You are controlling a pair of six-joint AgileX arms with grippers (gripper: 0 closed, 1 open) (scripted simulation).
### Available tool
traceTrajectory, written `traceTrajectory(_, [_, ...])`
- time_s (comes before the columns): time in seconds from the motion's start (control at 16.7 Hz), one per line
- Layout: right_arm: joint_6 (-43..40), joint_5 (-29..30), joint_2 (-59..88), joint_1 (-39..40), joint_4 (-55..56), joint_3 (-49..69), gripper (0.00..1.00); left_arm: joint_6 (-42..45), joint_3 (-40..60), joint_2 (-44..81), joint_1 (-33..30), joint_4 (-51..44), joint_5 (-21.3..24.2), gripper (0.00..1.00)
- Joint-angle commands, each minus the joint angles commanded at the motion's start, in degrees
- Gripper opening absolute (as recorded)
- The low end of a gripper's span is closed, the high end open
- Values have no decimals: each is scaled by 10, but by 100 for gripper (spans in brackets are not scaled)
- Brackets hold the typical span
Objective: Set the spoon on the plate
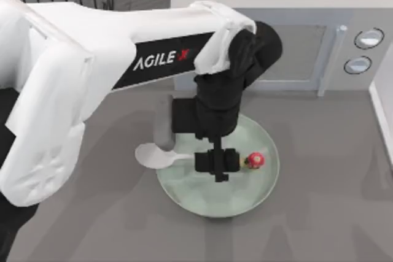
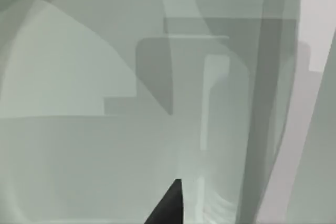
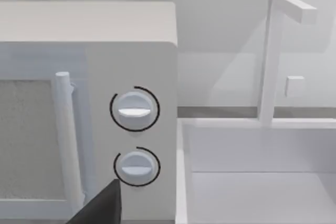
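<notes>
A: Where is the spoon (image 1: 161, 156) seen from above?

B: It is laid across the left rim of the plate (image 1: 261, 189). The white oval bowl is found outside the plate, over the grey table (image 1: 325, 213), while the thin handle is carried rightward over the plate's mint surface. The red-pink knob (image 1: 255, 160) is seen well inside the plate, toward its right half.

A: And the left gripper (image 1: 216, 162)?

B: It is positioned directly above the handle, between the bowl and the knob, so the middle of the handle is hidden under the black fingers. The bowl is seen just to the gripper's left, the knob just to its right. The fingers are drawn in close around the handle line, but whether they are clamped on it or slightly parted cannot be told.

A: What is offered by the left wrist view?

B: Pale green surface is shown close up, with a dark fingertip (image 2: 170, 205) at the edge; the grip is not settled there either.

A: The right arm?

B: Its wrist view is turned toward a microwave (image 3: 86, 108) with two dials and a white sink (image 3: 257, 177) with a faucet; a dark fingertip (image 3: 102, 208) is seen at the edge
</notes>
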Motion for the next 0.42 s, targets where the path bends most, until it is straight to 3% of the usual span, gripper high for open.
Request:
traceTrajectory(0.12, [0, 0, 0, 0, 0, 0, 100, 0, 0, 0, 0, 0, 0, 100])
traceTrajectory(0.42, [0, 0, 0, 0, 0, 0, 100, 0, 0, 0, 0, 0, 0, 100])
